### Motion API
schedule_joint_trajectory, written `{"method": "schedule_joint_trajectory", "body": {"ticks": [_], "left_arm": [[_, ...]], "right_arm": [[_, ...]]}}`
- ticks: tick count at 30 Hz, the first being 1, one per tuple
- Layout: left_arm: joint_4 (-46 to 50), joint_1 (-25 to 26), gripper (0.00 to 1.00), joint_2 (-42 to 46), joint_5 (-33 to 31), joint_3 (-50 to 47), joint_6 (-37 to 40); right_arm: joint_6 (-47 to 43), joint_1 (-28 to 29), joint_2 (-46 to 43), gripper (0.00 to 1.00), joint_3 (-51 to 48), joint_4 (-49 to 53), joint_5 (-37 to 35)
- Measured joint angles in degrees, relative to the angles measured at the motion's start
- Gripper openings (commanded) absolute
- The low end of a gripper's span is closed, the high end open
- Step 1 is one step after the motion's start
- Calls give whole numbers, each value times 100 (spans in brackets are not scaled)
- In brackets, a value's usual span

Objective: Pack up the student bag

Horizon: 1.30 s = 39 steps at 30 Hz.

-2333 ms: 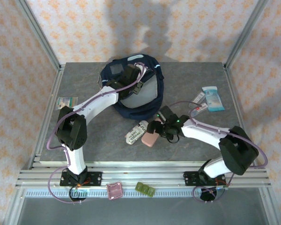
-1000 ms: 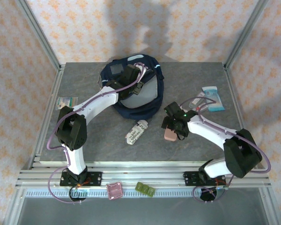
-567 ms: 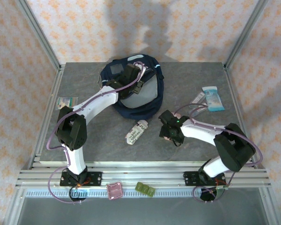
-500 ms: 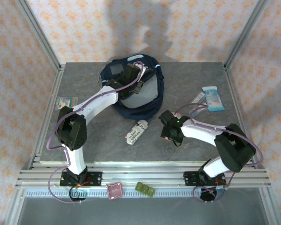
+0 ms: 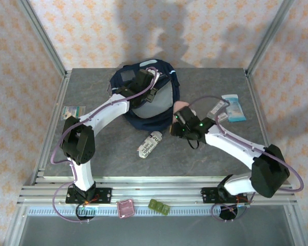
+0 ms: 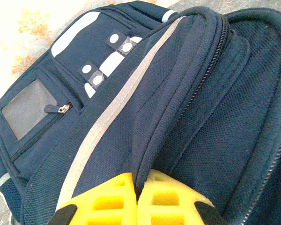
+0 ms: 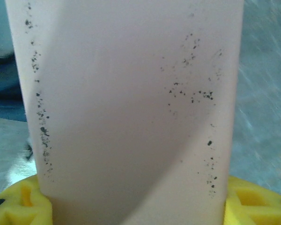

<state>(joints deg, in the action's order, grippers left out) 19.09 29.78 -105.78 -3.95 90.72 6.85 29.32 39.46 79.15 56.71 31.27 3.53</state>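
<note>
The student bag (image 5: 167,111), navy with a light-grey stripe, lies at the back middle of the table with its mouth held up. My left gripper (image 5: 144,82) is shut on the fabric rim of the bag's opening (image 6: 145,154), its yellow fingers (image 6: 107,199) pinching the edge; the left wrist view looks along the bag (image 6: 107,117) into the open compartment. My right gripper (image 5: 181,117) is shut on a flat pink block (image 5: 183,106), held off the table right beside the bag's right side. The right wrist view has the pink block (image 7: 131,103) upright between my yellow fingers (image 7: 255,201).
A white printed tube (image 5: 150,144) lies in front of the bag. A teal packet (image 5: 233,107) and small tubes (image 5: 218,108) lie at the right. A green card (image 5: 72,110) sits at the left edge. Small pink (image 5: 126,208) and green (image 5: 159,206) pieces rest on the front rail.
My right gripper closed on the pink block on the table, lifted it and carried it back toward the bag's right side. The left gripper has kept its hold.
</note>
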Motion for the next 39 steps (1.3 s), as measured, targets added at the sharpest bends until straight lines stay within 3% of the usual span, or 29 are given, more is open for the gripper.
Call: {"method": "schedule_joint_trajectory", "body": {"ticks": [12,14,18,23,28,31,32,35,36,39], "left_arm": [[92,-2,0,26,-400,162,-4],[87,-138,0,26,-518,173,-24],[26,-348,0,26,-750,247,-44],[105,-256,0,28,-758,247,-42],[133,-131,0,44,-680,247,-42],[138,-74,0,44,-658,247,-44],[138,-63,0,44,-656,247,-44],[146,-61,0,44,-623,247,-61],[149,-61,0,44,-603,247,-66],[160,-63,0,44,-568,247,-103]], "right_arm": [[-1572,46,3161,44,3032,-214,595],[-1716,46,3484,50,3526,-66,634],[-1930,46,3960,74,4343,55,649],[-1980,-131,3989,81,4371,-269,684],[-1884,-391,3569,81,3403,-852,748],[-1749,-540,3185,74,2605,-1228,831],[-1690,-568,3014,68,2321,-1390,866],[-1480,-581,2524,32,1598,-1869,1027],[-1405,-577,2411,26,1429,-1987,1104],[-1191,-568,2323,20,1145,-2258,1272]]}}
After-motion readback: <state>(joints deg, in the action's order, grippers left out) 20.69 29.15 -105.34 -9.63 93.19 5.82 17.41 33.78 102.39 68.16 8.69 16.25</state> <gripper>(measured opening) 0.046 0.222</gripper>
